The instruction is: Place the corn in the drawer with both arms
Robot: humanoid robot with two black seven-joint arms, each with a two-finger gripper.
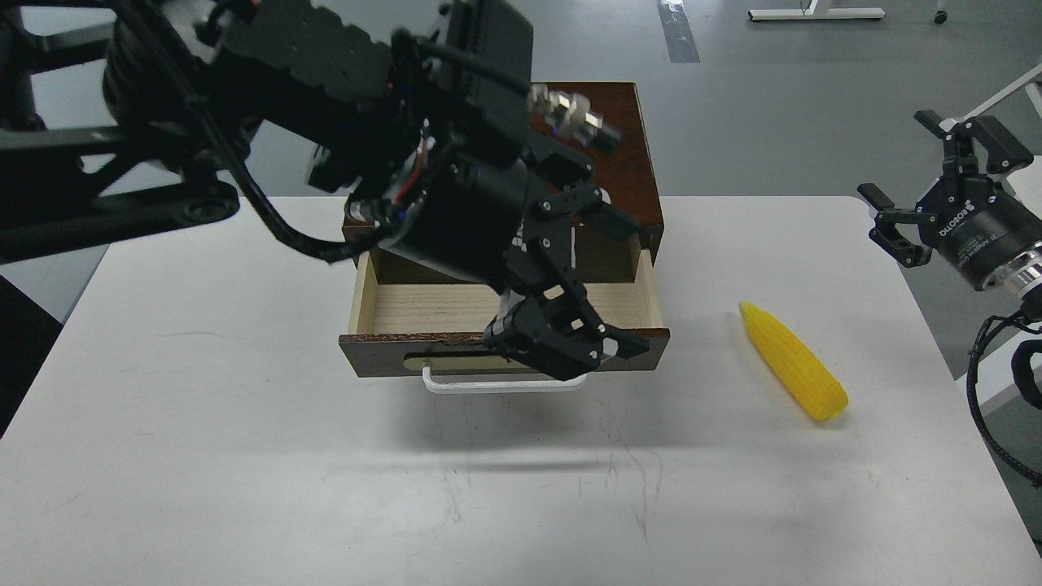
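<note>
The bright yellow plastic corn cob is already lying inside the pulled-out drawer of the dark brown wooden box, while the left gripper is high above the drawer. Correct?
Not quite. In the head view the bright yellow plastic corn cob lies on the white table, to the right of the pulled-out drawer, not inside it. The left gripper is indeed high above the drawer.

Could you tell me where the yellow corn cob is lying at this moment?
In the head view, the bright yellow plastic corn cob lies on the white table, right of the open dark brown wooden drawer, untouched.
</note>
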